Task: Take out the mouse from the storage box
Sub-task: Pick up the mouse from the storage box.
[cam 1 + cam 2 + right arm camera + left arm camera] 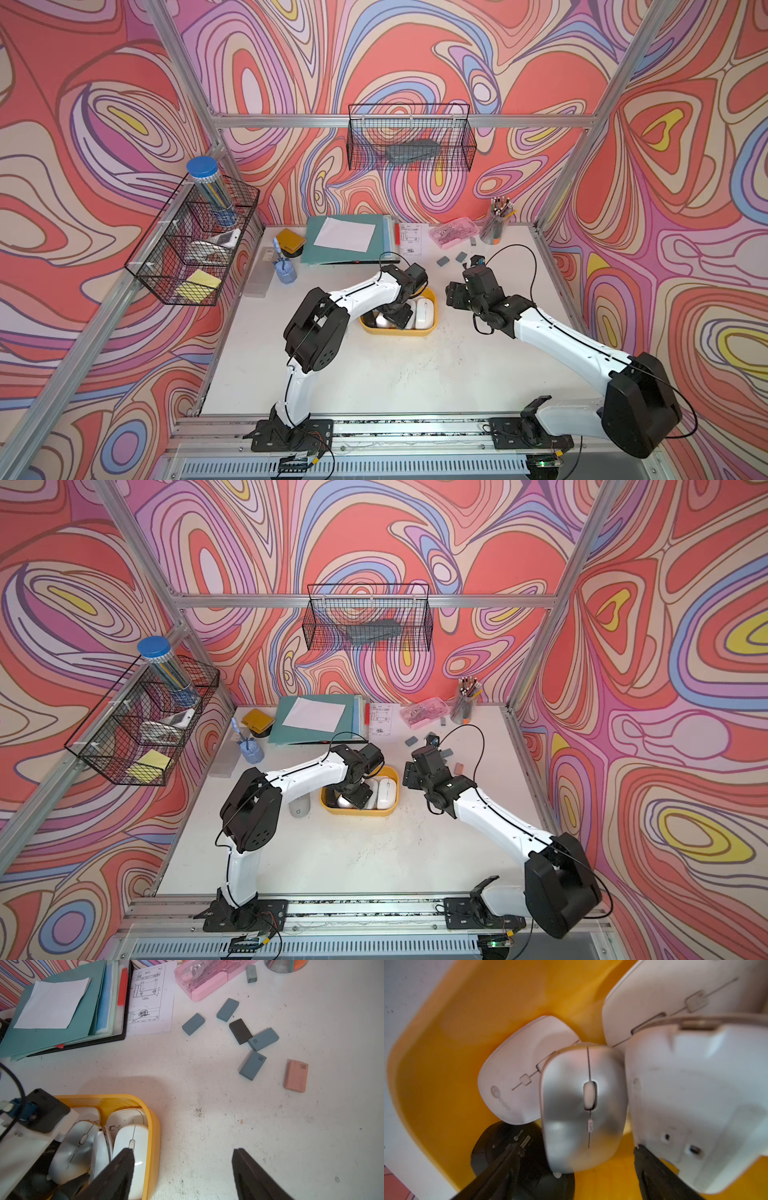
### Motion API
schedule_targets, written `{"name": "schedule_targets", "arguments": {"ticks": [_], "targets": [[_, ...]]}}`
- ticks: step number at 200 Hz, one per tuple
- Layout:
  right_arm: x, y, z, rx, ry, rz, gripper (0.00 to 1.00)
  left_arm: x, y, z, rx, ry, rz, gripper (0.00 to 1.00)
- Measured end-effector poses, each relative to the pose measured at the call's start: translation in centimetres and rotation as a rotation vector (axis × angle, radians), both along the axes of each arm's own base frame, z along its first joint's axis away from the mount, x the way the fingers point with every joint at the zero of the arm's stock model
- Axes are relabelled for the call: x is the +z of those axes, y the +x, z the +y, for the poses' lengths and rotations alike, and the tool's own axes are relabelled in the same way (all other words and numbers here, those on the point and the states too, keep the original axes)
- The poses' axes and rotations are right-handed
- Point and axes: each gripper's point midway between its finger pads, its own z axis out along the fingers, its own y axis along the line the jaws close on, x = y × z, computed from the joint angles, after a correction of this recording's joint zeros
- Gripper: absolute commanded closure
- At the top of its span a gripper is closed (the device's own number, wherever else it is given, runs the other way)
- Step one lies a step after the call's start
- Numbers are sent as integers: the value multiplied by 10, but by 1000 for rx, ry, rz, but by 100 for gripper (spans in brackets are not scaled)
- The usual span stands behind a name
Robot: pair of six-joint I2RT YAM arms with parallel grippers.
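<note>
Left gripper (pixel 578 1147) is down inside the box (pixel 436 1064), jaws spread wide either side of the near end of the silver mouse (pixel 583 1101) — no contact I can see, so nothing is gripped. Box sits mid-table (pixel 374 374), well off every edge. The silver mouse lies on top of the pile, leaning on a white mouse (pixel 512 1076), with a black mouse (pixel 488 1140) partly under it and an upturned white one (pixel 685 1095) touching its side. Right gripper (pixel 182 1151) is released too, empty, over bare table just beside the box wall that faces the table's right edge. Step, as I read it: pre-grasp on the silver mouse. Next move wants the jaws closed across its flanks, then a straight lift — the upturned one crowds one finger's path and could get dragged. A pale mouse (pixel 300 806) already lies on the table, on the box's side toward the left edge, seen in one top view only. Hard to tell: one left finger blurs into the black mouse, the wrist hides the gripper in both top views, and the mice in the box can't be counted.
</note>
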Motion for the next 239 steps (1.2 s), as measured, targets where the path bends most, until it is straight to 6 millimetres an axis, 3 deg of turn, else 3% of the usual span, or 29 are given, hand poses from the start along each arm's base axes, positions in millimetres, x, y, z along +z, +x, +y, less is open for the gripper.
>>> {"name": "schedule_targets", "arguments": {"ticks": [31,61,110,132,148,174,207,239], "targets": [[-2,0,0,6,8,4,24,-16,5,1,32,52,-14,14],[-4,-1,0,11,13,8,24,-16,5,0,43,74,-38,27],[-4,0,2,17,23,4,24,-18,6,-4,45,76,-72,60],[-3,0,3,22,32,-1,24,-15,7,-4,44,65,-95,64],[-3,0,3,24,35,-2,25,-12,7,-4,48,54,-110,73],[-3,-2,3,26,37,-2,25,2,7,-3,50,30,-139,100],[-1,-3,3,27,40,-7,26,28,11,-4,53,-11,-190,100],[1,-3,3,27,43,-12,26,33,12,-4,54,-13,-203,100]]}}
